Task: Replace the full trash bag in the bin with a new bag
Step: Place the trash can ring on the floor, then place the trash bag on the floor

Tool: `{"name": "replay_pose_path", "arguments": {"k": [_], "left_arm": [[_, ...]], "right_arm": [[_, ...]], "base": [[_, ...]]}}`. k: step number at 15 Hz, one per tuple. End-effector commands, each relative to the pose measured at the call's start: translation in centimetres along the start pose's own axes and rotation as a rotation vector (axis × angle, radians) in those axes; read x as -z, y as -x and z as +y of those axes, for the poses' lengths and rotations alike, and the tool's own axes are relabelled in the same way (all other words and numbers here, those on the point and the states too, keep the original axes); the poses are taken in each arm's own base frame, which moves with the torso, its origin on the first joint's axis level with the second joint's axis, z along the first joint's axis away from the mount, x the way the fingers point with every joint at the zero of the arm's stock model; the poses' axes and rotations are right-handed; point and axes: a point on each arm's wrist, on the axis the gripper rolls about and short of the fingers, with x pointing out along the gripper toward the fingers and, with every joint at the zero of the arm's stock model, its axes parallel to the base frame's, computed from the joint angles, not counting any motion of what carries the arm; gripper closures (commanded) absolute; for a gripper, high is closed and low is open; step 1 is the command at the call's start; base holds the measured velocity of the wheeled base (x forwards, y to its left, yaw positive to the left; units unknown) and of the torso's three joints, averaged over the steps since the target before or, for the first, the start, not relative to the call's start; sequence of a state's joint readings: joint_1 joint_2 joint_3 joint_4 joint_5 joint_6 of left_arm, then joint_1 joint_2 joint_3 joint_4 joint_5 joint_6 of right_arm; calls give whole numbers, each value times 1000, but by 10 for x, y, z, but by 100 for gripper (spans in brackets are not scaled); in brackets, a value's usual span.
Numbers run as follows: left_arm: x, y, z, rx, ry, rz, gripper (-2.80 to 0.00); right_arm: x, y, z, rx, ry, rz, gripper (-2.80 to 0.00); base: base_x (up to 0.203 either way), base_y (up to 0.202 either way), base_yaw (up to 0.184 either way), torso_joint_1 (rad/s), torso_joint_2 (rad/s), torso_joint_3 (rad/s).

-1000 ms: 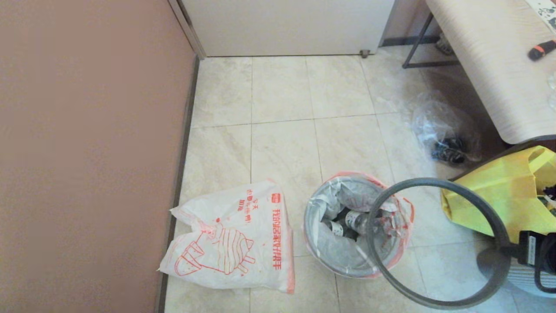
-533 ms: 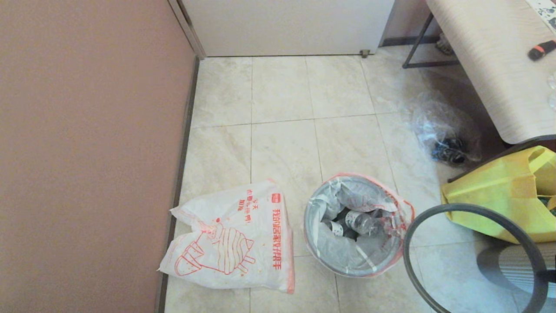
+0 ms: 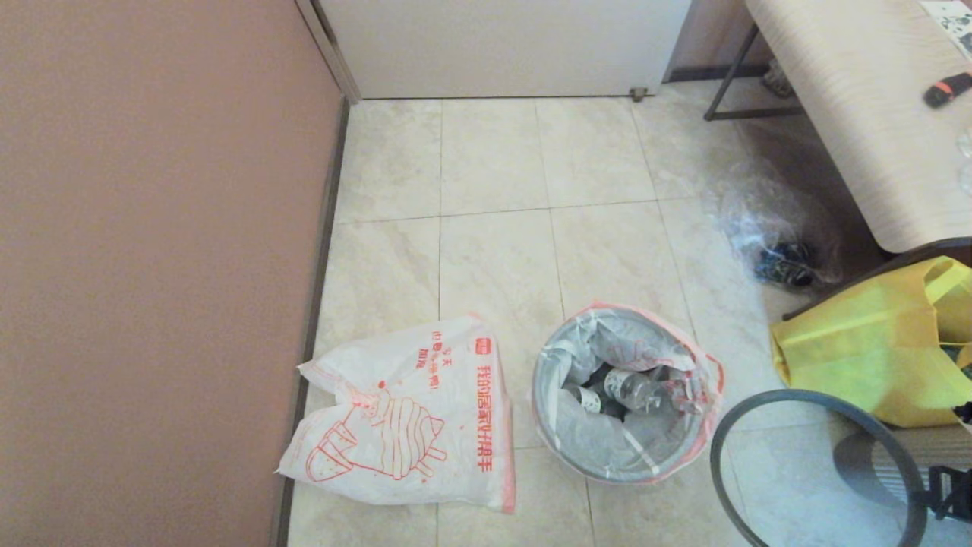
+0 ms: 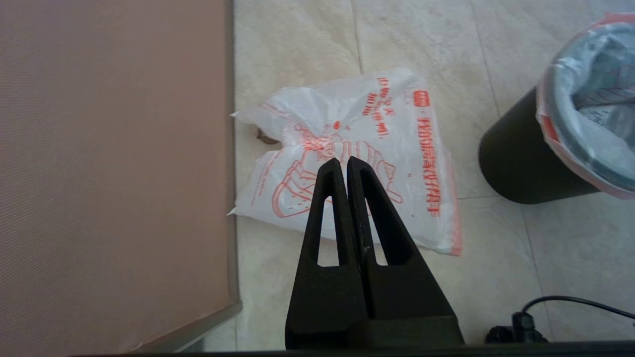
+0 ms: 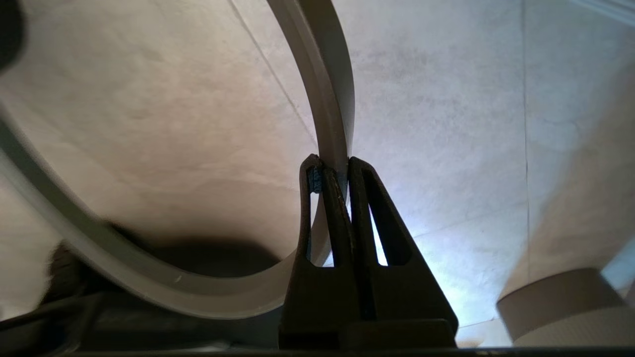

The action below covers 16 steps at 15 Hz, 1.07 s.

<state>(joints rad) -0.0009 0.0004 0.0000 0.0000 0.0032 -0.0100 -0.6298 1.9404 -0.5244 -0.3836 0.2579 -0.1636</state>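
Right gripper [image 5: 333,171] pinches stiff light hoop [image 3: 767,406], lower right; left gripper [image 4: 343,166] closed, empty; full bag [image 3: 585,433] in bin [image 4: 521,163]: thin, slippery, probably light; grasp orange hem.

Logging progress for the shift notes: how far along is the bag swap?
Done: the hoop is off the bin, pinched in the right gripper beside it. Left: the full bag sits in the bin and the new bag lies flat on the floor. The left gripper is shut, idle above it.
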Motion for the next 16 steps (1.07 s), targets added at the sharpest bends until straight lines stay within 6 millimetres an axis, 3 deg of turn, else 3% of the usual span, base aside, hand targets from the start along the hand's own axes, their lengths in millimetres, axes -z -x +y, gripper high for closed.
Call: {"name": "replay_pose_path", "arguments": {"k": [1, 3, 4, 10, 16], "left_arm": [[0, 0, 0, -1, 1, 0, 0], [0, 0, 0, -1, 1, 0, 0], [0, 0, 0, -1, 1, 0, 0], [0, 0, 0, -1, 1, 0, 0], [0, 0, 0, -1, 1, 0, 0]], "right_arm": [[14, -28, 0, -12, 5, 63, 0], [20, -39, 1, 9, 36, 30, 0], [24, -42, 1, 12, 42, 22, -280], [53, -27, 15, -3, 70, 31, -280], [78, -7, 58, -74, 241, -89, -280]], "base": [[0, 0, 0, 0, 0, 0], [0, 0, 0, 0, 0, 0], [0, 0, 0, 0, 0, 0], [0, 0, 0, 0, 0, 0], [0, 0, 0, 0, 0, 0]]}}
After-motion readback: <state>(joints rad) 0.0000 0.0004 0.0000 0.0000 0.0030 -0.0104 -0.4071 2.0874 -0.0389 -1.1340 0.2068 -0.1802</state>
